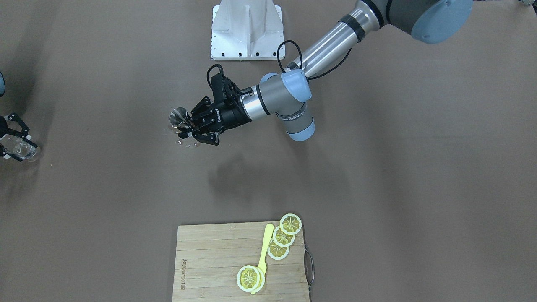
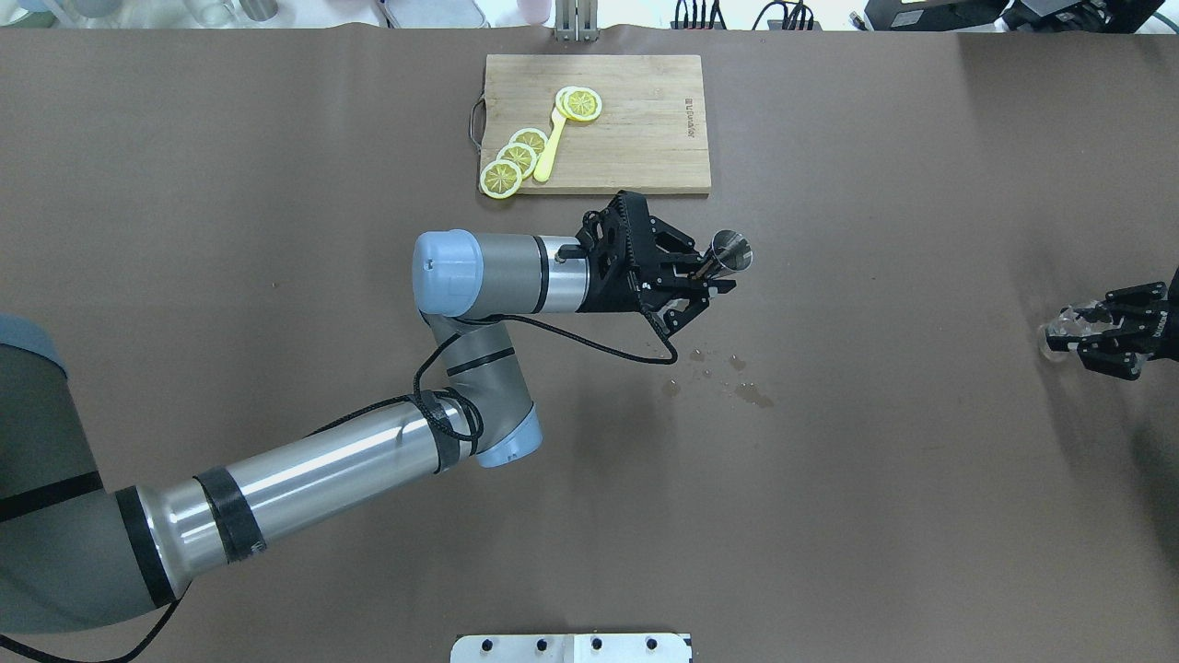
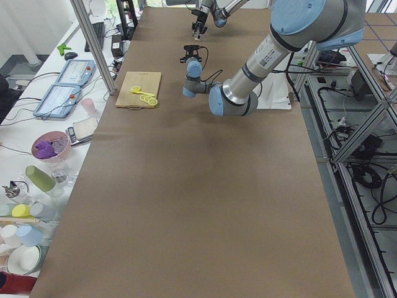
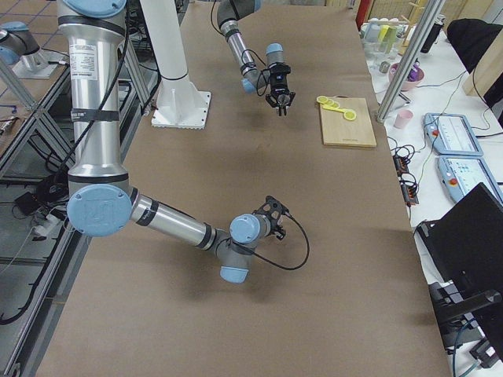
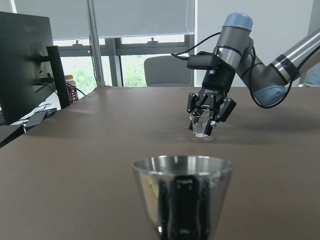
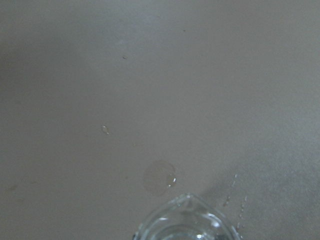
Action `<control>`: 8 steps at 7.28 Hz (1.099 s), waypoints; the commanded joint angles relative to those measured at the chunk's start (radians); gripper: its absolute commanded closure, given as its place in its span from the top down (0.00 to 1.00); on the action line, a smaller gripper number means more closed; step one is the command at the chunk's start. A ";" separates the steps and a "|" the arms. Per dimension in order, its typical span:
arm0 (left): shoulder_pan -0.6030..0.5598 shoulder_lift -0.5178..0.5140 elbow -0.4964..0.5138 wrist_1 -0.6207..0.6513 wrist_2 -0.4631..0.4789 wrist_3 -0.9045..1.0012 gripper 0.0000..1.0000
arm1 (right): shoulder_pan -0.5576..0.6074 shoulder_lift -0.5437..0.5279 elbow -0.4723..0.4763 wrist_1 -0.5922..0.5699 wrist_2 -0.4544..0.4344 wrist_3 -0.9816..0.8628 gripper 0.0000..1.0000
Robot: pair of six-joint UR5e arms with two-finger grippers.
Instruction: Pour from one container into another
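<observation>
Brown table (image 2: 829, 506), with a few spilled drops (image 2: 751, 394) seen closest to the robot. Just past them, a metal cup (image 2: 734, 250) is held upright above the surface by the left gripper (image 2: 711, 274), fingers clamped on its lower part. Way off at the right end, a clear glass (image 5: 201, 126) is pinched by the right gripper (image 2: 1068, 330). Farthest out, lemon slices (image 2: 516, 158) and a yellow spoon (image 2: 550, 147) are laid on a cutting board (image 2: 645, 120).

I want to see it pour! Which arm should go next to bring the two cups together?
Probably right. The left gripper holds the shiny metal cup upright above the brown table. The right gripper grips the clear glass, which stands on the table far away.
</observation>
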 commanded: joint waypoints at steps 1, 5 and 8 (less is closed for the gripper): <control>0.000 0.005 -0.005 0.004 -0.005 0.003 0.00 | -0.014 0.026 0.025 0.034 0.011 -0.103 0.00; 0.000 0.003 -0.010 0.005 -0.006 0.003 0.00 | -0.058 0.167 0.201 -0.213 0.062 -0.112 0.00; 0.000 0.005 -0.010 0.005 -0.028 0.003 0.00 | -0.104 0.207 0.539 -0.684 0.050 -0.116 0.00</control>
